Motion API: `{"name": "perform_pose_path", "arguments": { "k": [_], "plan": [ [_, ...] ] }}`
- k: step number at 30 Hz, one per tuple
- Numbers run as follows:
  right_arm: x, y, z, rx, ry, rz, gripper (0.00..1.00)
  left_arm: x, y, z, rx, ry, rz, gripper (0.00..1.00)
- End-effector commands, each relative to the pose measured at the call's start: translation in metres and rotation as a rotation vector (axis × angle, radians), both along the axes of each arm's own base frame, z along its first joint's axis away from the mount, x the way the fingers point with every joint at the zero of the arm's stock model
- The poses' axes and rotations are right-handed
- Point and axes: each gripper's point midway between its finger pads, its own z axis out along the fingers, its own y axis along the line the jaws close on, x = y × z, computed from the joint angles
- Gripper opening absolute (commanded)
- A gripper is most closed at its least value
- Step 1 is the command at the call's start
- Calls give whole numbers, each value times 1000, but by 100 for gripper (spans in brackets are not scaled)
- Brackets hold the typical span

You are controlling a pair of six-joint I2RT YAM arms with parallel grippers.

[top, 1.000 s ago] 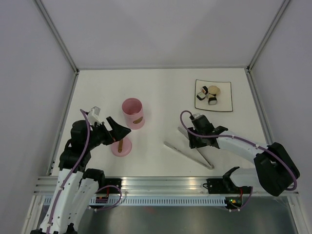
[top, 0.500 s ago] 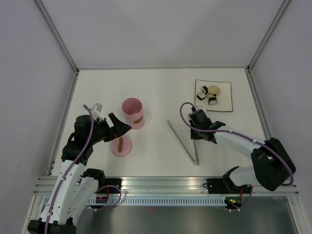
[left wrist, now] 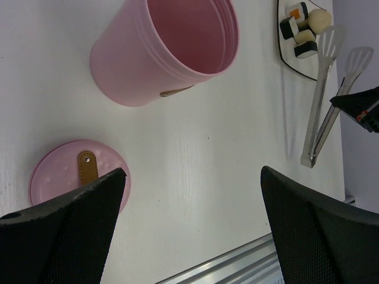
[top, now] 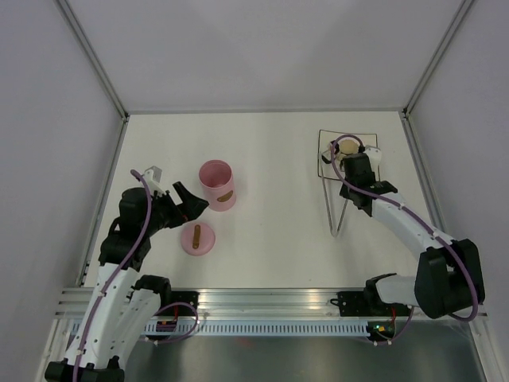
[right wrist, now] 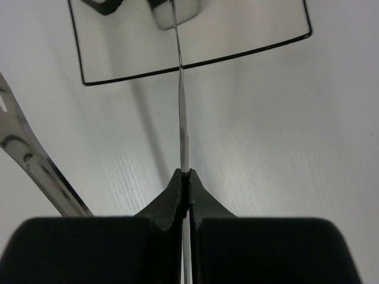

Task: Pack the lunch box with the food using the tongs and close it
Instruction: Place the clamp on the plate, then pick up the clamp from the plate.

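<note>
The lunch box, an open pink pot (top: 216, 185) (left wrist: 166, 53), stands left of centre, and its lid (top: 197, 238) (left wrist: 65, 174) lies flat just in front of it. My left gripper (top: 191, 203) (left wrist: 192, 177) hovers open above the lid and pot, holding nothing. My right gripper (top: 350, 169) (right wrist: 185, 174) is shut on one arm of the silvery tongs (top: 336, 215) (right wrist: 180, 118) (left wrist: 323, 100). The tongs' tips point at the food (top: 347, 146) (left wrist: 302, 26) (right wrist: 177, 15) on the plate. Their other arm (right wrist: 35, 165) hangs free to the left.
The square white dark-edged plate (top: 374, 163) (right wrist: 237, 29) (left wrist: 293, 59) sits at the back right, partly covered by my right wrist. Grey walls enclose the table on three sides, and a metal rail (top: 262, 298) runs along the near edge.
My right gripper shut on the tongs, lifted them off the table and carried them back and right to the plate, turning them to point at it. The left arm barely shifted.
</note>
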Motion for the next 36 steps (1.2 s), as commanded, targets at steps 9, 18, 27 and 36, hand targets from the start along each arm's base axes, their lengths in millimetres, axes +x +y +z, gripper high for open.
{"name": "perform_pose_path", "arguments": {
  "k": [9, 18, 27, 36],
  "plan": [
    [17, -33, -44, -112, 53, -125, 1, 14, 7, 8, 65, -51, 13, 100],
    [24, -46, -50, -138, 71, -167, 1, 12, 10, 6, 69, -53, 26, 100],
    [27, -23, -18, -18, -14, -63, 84, 12, 9, 9, 67, -58, 21, 100],
    [3, -6, -9, 98, -92, 16, 98, 10, 7, 9, 57, -65, 14, 100]
  ]
}}
